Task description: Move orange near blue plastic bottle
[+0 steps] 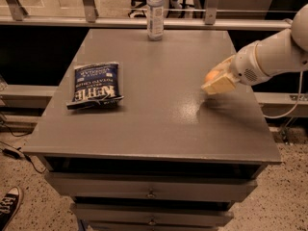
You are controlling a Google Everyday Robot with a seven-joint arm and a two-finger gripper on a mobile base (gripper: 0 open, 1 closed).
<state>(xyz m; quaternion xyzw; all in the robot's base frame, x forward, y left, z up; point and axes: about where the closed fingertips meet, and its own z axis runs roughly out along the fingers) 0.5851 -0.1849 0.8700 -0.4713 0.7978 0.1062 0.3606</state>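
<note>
The orange (pixel 210 75) is small and round, and only part of it shows between the cream fingers of my gripper (pixel 215 82). The gripper is shut on the orange and holds it a little above the right side of the grey table (pixel 159 124), with a shadow beneath it. The white arm reaches in from the right. The blue plastic bottle (pixel 155 12), clear bluish with a pale label, stands upright at the table's far edge, well to the left of and beyond the gripper.
A flat dark-blue chip bag (pixel 95 84) lies on the left side of the table. A metal railing (pixel 120 22) runs behind the far edge. Drawers (pixel 151 192) sit below the front edge. A shoe (pixel 8 207) is on the floor at bottom left.
</note>
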